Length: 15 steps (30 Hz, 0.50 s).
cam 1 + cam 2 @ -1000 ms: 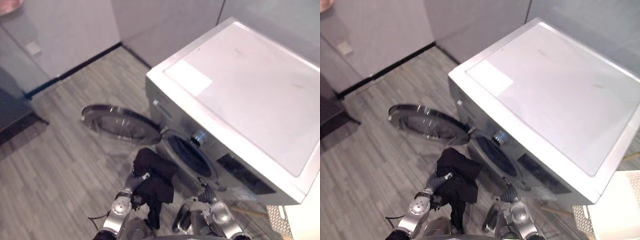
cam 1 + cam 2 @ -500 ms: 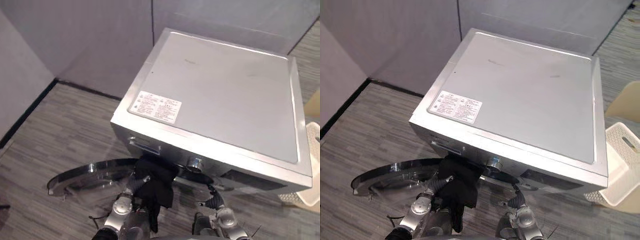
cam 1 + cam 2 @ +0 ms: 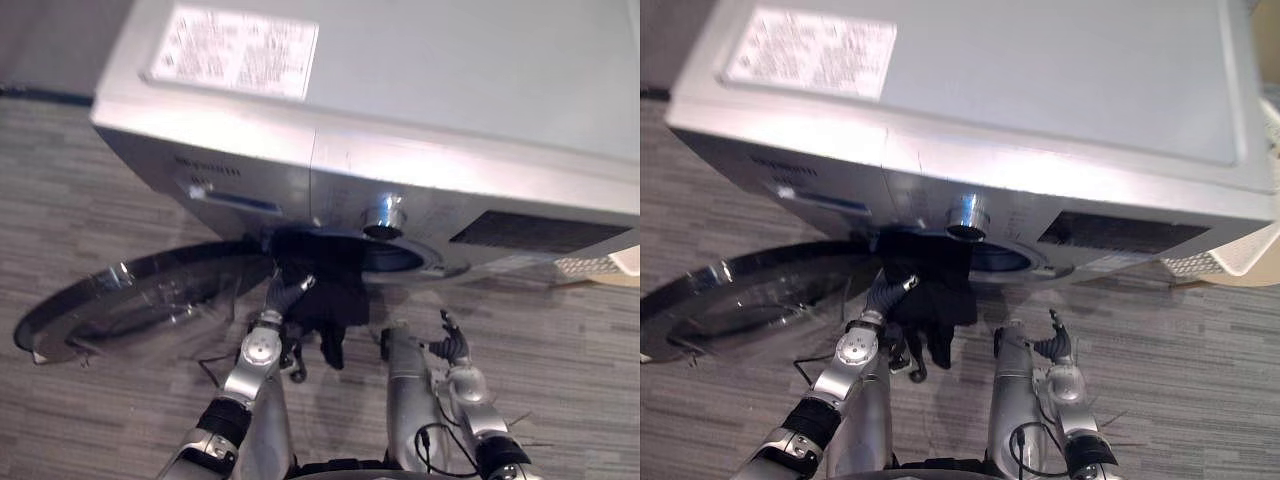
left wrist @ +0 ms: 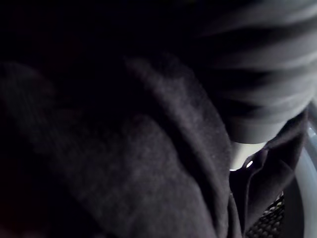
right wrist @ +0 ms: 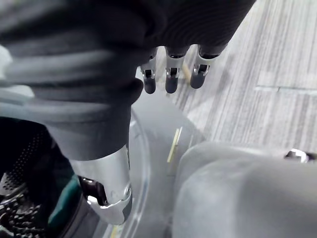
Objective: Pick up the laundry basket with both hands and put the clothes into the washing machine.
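The black garment (image 3: 330, 285) hangs over the left edge of the drum mouth (image 3: 400, 258) of the washing machine (image 3: 450, 170) — your left hand (image 3: 287, 296) is buried in it, gripping it. Your right hand (image 3: 452, 345) hovers empty, fingers (image 5: 171, 79) straight and slightly apart. You're mid-loading, it seems — next push the cloth past the rim, then release.

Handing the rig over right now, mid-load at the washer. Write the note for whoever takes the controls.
Left robot hand: at the drum opening, half buried in the black garment; grip closed on it.
Right robot hand: open, empty, low before the washing machine.
Door open, swung left; white basket on a low stand at the machine's right.
Done: garment is at the opening.
Left: push it fully inside, since a tail hangs outside, then let go.
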{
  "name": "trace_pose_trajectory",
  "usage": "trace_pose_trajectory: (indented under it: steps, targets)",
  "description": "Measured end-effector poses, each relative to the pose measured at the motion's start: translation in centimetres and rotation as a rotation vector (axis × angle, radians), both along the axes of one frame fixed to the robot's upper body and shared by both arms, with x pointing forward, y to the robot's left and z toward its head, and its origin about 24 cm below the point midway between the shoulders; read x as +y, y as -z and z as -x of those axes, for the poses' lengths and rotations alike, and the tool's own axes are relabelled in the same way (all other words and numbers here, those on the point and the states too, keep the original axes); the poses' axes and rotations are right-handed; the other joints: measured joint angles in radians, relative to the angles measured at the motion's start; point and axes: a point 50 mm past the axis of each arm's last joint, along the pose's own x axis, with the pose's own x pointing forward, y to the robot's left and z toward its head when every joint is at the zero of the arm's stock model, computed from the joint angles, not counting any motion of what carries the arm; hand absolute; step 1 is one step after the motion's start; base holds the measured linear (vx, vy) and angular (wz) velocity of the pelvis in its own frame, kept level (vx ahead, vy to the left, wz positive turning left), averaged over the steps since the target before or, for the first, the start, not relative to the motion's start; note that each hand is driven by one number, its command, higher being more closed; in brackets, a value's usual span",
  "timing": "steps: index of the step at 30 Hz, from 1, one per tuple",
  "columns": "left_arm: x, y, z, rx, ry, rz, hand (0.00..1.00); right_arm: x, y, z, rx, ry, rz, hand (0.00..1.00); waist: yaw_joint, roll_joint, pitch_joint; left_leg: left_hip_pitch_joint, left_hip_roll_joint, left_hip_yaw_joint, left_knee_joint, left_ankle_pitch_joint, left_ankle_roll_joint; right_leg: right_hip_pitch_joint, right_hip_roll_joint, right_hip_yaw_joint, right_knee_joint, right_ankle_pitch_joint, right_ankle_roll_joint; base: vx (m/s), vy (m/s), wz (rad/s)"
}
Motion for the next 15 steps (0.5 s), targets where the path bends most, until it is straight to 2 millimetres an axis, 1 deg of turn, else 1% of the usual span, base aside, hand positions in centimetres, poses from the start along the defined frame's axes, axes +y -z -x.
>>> trace_pose_trajectory:
  steps: [1, 2, 4, 5, 6, 7, 8, 9, 11, 12, 13, 14, 15]
  targets:
    - [-0.2, -0.6, -0.2, -0.022, -0.008, 0.013, 1.0, 0.3, -0.6, -0.5, -0.028, 0.002, -0.009, 0.0, 0.001, 0.001, 0.007, -0.026, 0.008, -0.003, 0.023, -0.002, 0.0, -0.027, 0.002, 0.0, 0.026, -0.004, 0.0, -0.17, -0.095, -0.06]
    - [-0.7, -2.1, -0.8, -0.081, -0.02, 0.048, 1.0, 0.9, -1.9, -1.6, -0.096, 0.012, -0.04, 0.0, 0.007, 0.0, 0.009, -0.108, 0.033, -0.009, 0.083, -0.009, -0.002, -0.115, 0.017, 0.007, 0.093, -0.019, 0.001, -0.18, -0.103, -0.13]
    - [-1.3, -3.9, -1.5, -0.141, -0.015, 0.071, 1.0, 1.3, -3.3, -2.6, -0.157, 0.013, -0.056, 0.0, 0.011, 0.001, 0.019, -0.178, 0.052, -0.015, 0.139, -0.014, -0.005, -0.191, 0.022, 0.013, 0.156, -0.025, -0.004, -0.16, -0.105, -0.17]
    - [-2.0, -6.0, -2.1, -0.216, -0.013, 0.099, 1.0, 1.5, -5.0, -3.4, -0.234, 0.023, -0.07, 0.0, 0.017, 0.002, 0.023, -0.258, 0.074, -0.026, 0.197, -0.022, -0.006, -0.277, 0.038, 0.025, 0.218, -0.032, -0.005, -0.15, -0.098, -0.22]
    - [-2.5, -7.3, -2.5, -0.26, -0.005, 0.113, 1.0, 1.6, -6.1, -3.8, -0.28, 0.025, -0.073, 0.0, 0.014, 0.002, 0.023, -0.309, 0.078, -0.036, 0.231, -0.025, -0.004, -0.329, 0.048, 0.03, 0.255, -0.04, 0.003, -0.15, -0.098, -0.22]
    - [-2.8, -8.0, -2.7, -0.282, -0.002, 0.121, 1.0, 1.5, -6.5, -4.0, -0.301, 0.03, -0.078, 0.0, 0.013, 0.002, 0.023, -0.331, 0.083, -0.039, 0.246, -0.025, -0.003, -0.353, 0.051, 0.032, 0.273, -0.042, 0.002, -0.11, -0.089, -0.15]
    - [-3.6, -9.7, -3.2, -0.334, 0.006, 0.141, 1.0, 1.4, -7.6, -4.4, -0.35, 0.048, -0.083, 0.0, 0.008, 0.002, 0.024, -0.386, 0.098, -0.047, 0.294, -0.033, -0.005, -0.41, 0.06, 0.04, 0.323, -0.049, -0.002, -0.09, -0.087, -0.13]
    - [-3.8, -10.4, -3.3, -0.355, 0.008, 0.148, 1.0, 1.4, -7.9, -4.5, -0.363, 0.049, -0.087, 0.0, 0.006, 0.002, 0.024, -0.402, 0.103, -0.05, 0.31, -0.037, -0.007, -0.429, 0.066, 0.044, 0.34, -0.051, -0.002, -0.08, -0.098, -0.18]
    - [-4.6, -13.3, -3.7, -0.451, 0.016, 0.173, 1.0, 1.5, -8.8, -4.6, -0.412, 0.048, -0.094, 0.0, -0.006, 0.001, 0.024, -0.457, 0.114, -0.06, 0.367, -0.051, -0.009, -0.492, 0.084, 0.06, 0.4, -0.06, -0.005, -0.04, -0.075, -0.18]
    - [-4.8, -14.3, -3.8, -0.481, 0.021, 0.177, 1.0, 1.5, -9.0, -4.5, -0.424, 0.047, -0.098, 0.0, -0.006, 0.001, 0.024, -0.472, 0.124, -0.061, 0.381, -0.055, -0.008, -0.509, 0.091, 0.062, 0.413, -0.063, 0.0, -0.02, -0.074, -0.24]
    - [-5.2, -16.3, -4.1, -0.54, 0.023, 0.182, 1.0, 1.7, -9.7, -4.6, -0.457, 0.044, -0.109, 0.0, -0.009, 0.001, 0.024, -0.502, 0.139, -0.067, 0.407, -0.061, -0.007, -0.542, 0.105, 0.066, 0.437, -0.065, 0.002, -0.01, -0.068, -0.22]
    - [-5.5, -18.2, -4.4, -0.599, 0.024, 0.184, 1.0, 1.8, -10.4, -4.6, -0.492, 0.041, -0.115, 0.0, -0.018, 0.001, 0.024, -0.529, 0.142, -0.07, 0.424, -0.062, -0.006, -0.571, 0.108, 0.068, 0.455, -0.066, 0.002, -0.01, -0.064, -0.16]
    - [-5.7, -19.3, -4.4, -0.633, 0.024, 0.175, 1.0, 1.9, -10.7, -4.6, -0.507, 0.038, -0.117, 0.0, -0.024, 0.001, 0.024, -0.542, 0.143, -0.073, 0.43, -0.062, -0.006, -0.585, 0.11, 0.068, 0.463, -0.066, 0.001, -0.01, -0.056, -0.07]
